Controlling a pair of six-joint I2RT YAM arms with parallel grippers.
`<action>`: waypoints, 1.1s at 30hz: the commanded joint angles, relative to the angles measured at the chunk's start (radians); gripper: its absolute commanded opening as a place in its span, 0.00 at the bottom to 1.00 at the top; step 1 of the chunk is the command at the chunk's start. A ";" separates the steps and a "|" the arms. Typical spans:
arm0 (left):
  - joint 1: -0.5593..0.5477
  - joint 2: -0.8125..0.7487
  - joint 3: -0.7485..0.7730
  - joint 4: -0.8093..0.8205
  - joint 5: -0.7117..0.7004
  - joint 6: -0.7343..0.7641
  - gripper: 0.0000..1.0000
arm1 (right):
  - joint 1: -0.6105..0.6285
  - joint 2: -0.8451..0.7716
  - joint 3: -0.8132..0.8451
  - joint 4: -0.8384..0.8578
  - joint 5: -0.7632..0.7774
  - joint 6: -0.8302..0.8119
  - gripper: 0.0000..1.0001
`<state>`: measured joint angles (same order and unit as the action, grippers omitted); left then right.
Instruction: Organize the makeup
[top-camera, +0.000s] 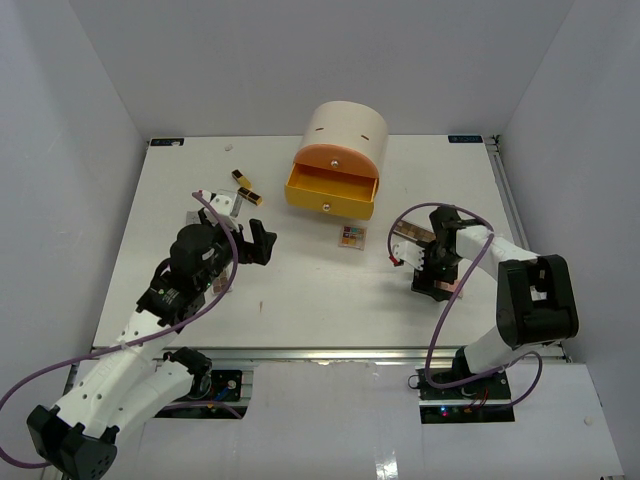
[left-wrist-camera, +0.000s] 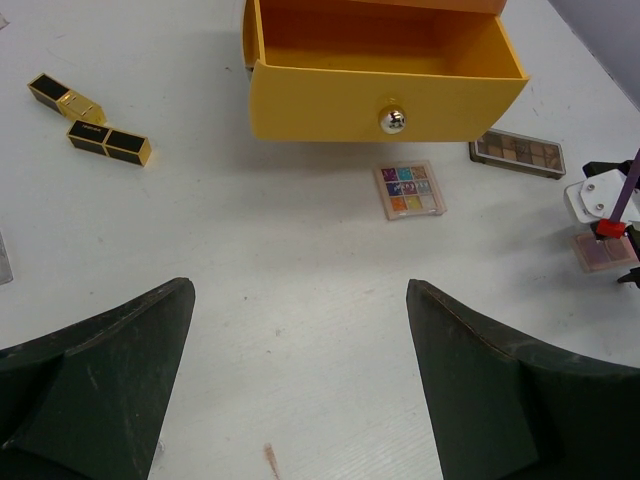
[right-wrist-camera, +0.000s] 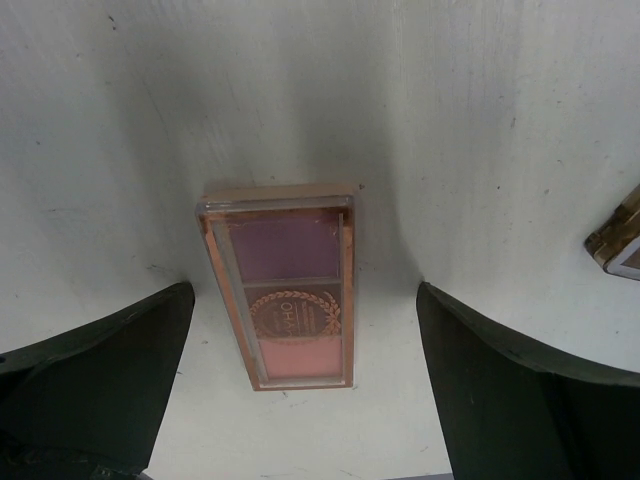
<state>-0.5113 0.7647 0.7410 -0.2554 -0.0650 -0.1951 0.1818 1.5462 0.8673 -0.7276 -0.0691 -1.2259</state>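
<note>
A pink and mauve palette (right-wrist-camera: 285, 285) in a rose-gold frame lies flat on the table. My right gripper (right-wrist-camera: 305, 290) hangs open over it, one finger on each side, neither touching. In the top view that gripper (top-camera: 432, 272) covers most of the palette (top-camera: 447, 291). A brown palette (left-wrist-camera: 517, 153) and a small multicolour palette (left-wrist-camera: 409, 190) lie in front of the open yellow drawer (left-wrist-camera: 385, 95). Two black-and-gold lipstick tubes (left-wrist-camera: 110, 142) lie to the left. My left gripper (left-wrist-camera: 298, 290) is open above bare table, holding nothing.
The cream cylindrical drawer unit (top-camera: 345, 135) stands at the back centre with its yellow drawer (top-camera: 330, 192) pulled out and nothing in it. A flat pale item (top-camera: 215, 200) lies by the left arm. White walls enclose the table on three sides.
</note>
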 joint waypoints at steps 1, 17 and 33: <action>0.010 -0.002 -0.014 -0.002 -0.007 0.002 0.98 | 0.005 0.021 -0.014 0.042 0.012 0.008 0.94; 0.013 -0.021 -0.034 -0.019 -0.050 -0.016 0.98 | 0.004 -0.004 0.016 0.008 -0.127 0.015 0.28; 0.015 0.016 -0.033 -0.022 -0.064 -0.025 0.98 | 0.103 -0.235 0.306 -0.182 -0.412 0.187 0.18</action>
<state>-0.5033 0.7825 0.7113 -0.2722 -0.1142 -0.2111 0.2342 1.3447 1.0884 -0.8491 -0.3860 -1.1114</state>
